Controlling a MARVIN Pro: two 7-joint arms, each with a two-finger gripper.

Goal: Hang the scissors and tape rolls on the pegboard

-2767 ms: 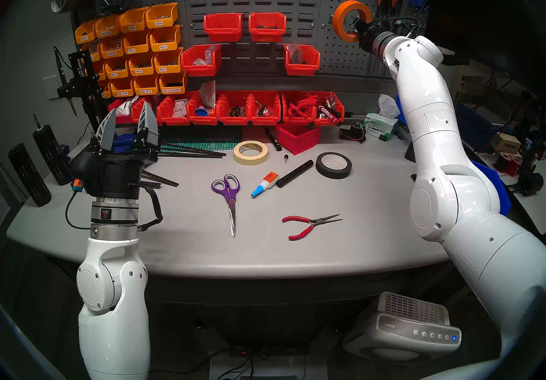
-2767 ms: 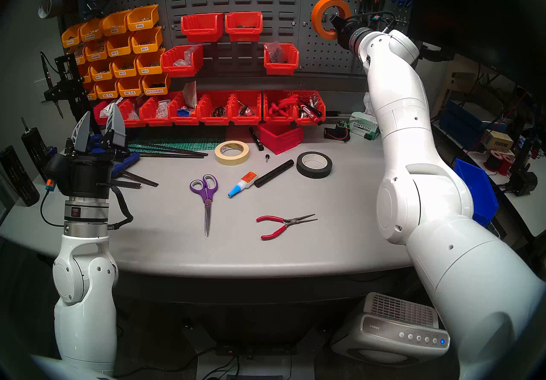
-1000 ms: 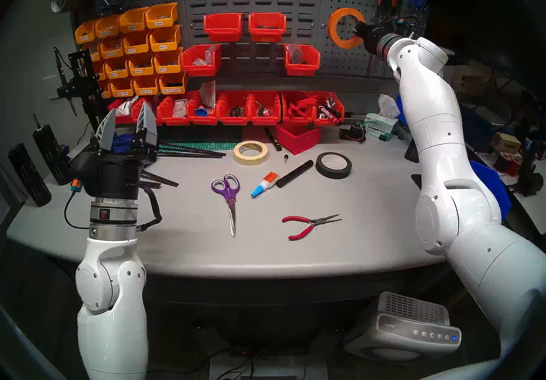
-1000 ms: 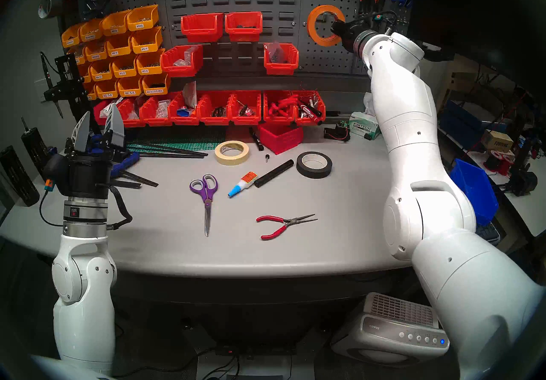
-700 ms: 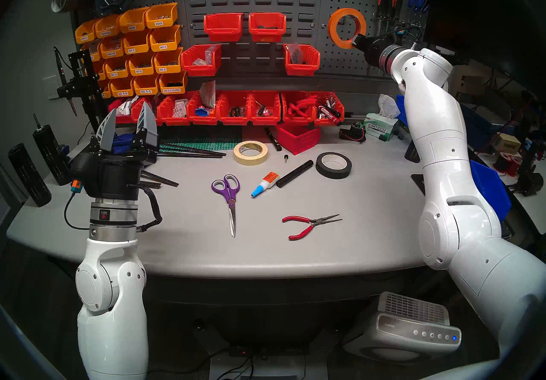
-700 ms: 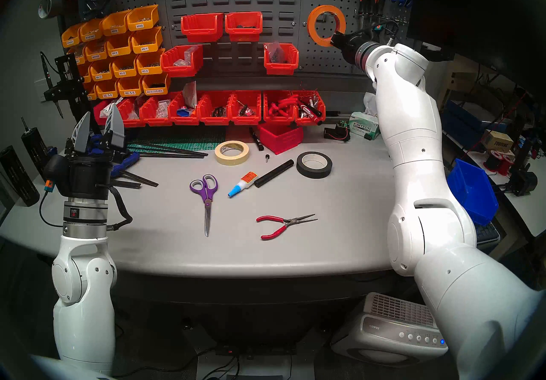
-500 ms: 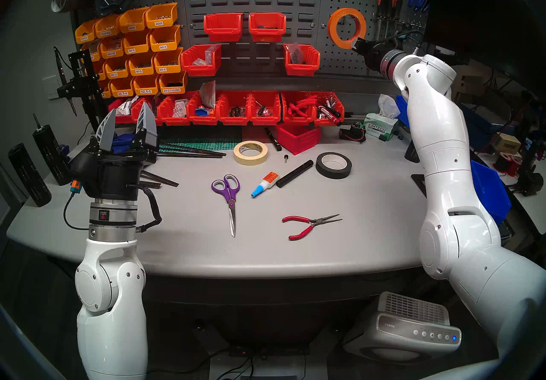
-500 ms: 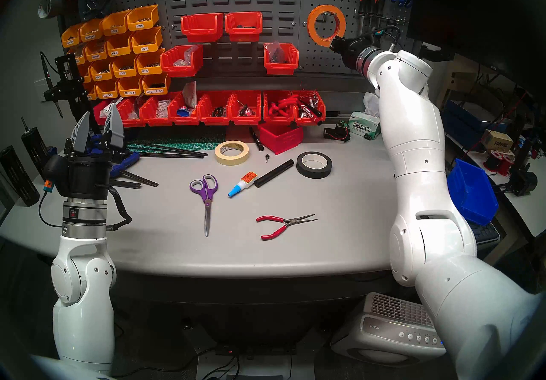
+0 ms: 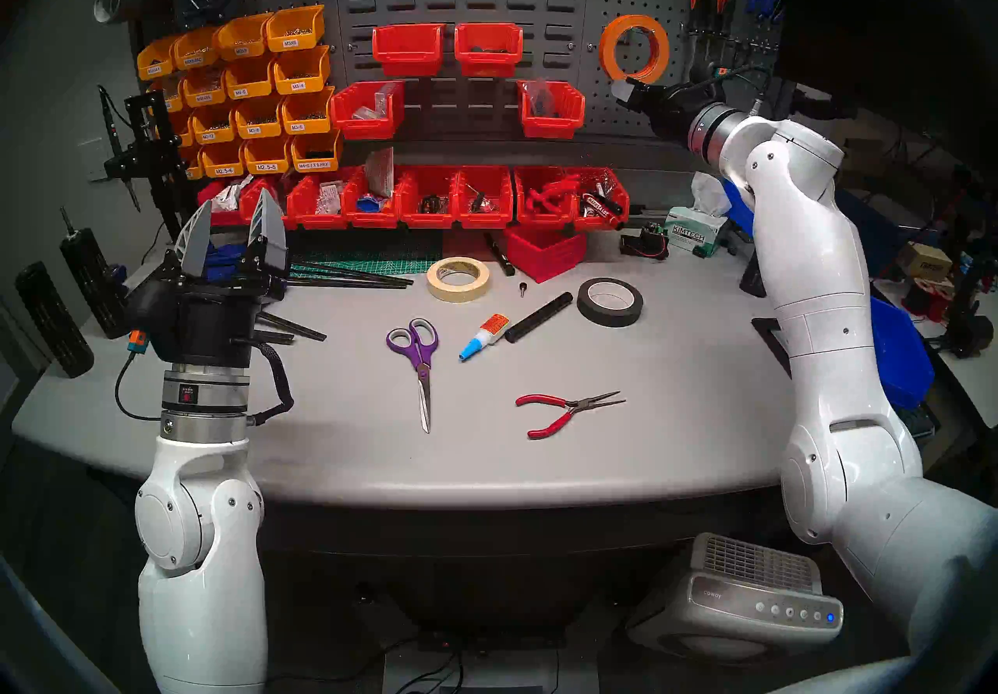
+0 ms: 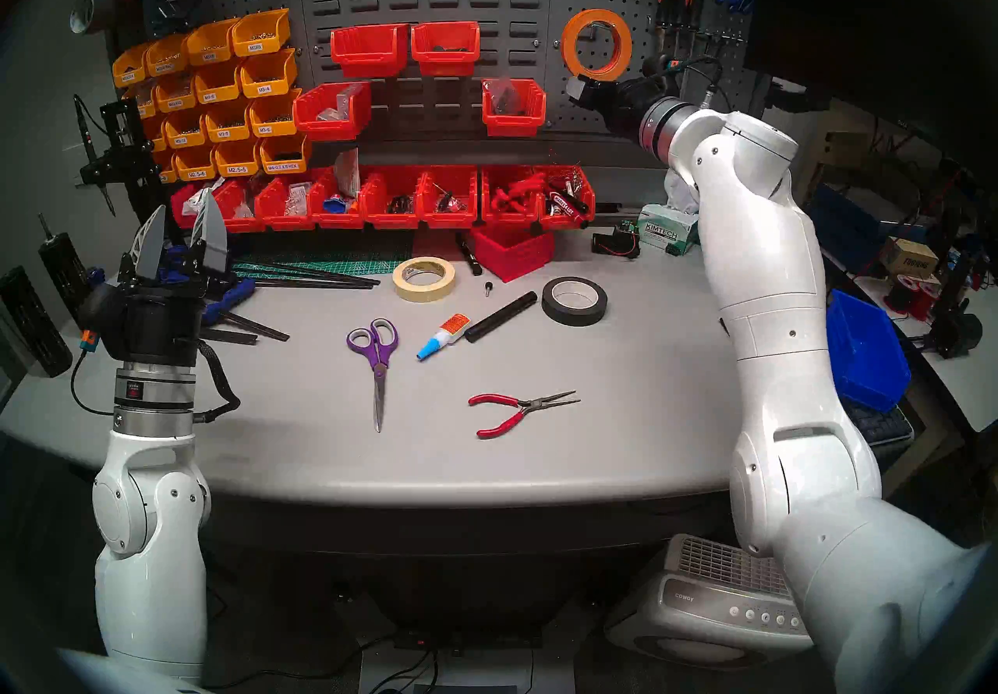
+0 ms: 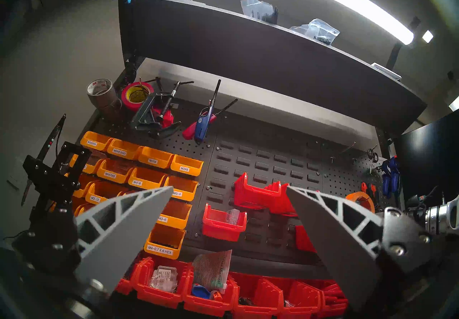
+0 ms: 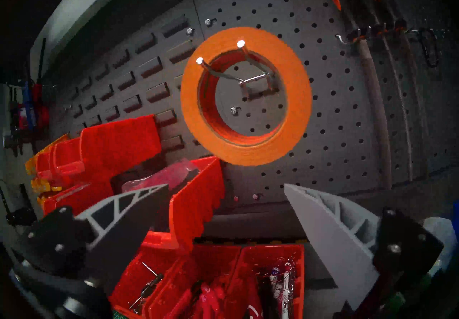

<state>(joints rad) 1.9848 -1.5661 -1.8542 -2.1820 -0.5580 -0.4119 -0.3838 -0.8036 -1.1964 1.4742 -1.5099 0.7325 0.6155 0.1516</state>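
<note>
Scissors and cream tape remain unhung; one roll is done. The right gripper [image 12: 226, 224], fingers apart and empty, sits just below the bright-orange tape roll [image 12: 246, 97], which hangs on a two-prong metal hook [image 12: 223, 67] of the dark grey perforated pegboard [image 12: 347, 102]. The left gripper [image 9: 232, 234] is also apart and empty.

Below the pegboard, on the grey worktable [image 9: 675, 407]:
- Cream masking-tape roll [image 9: 458, 279] lies flat.
- Purple-and-grey-handled scissors [image 9: 418, 366] lie flat, long axis front-to-back, handles toward the pegboard, blades toward the table's front edge.

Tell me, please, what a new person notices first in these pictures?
Probably the bright orange tape roll hanging on a two-pronged hook of the dark pegboard, with the open right hand just below it. Next, the purple-handled scissors lying on the grey table.
</note>
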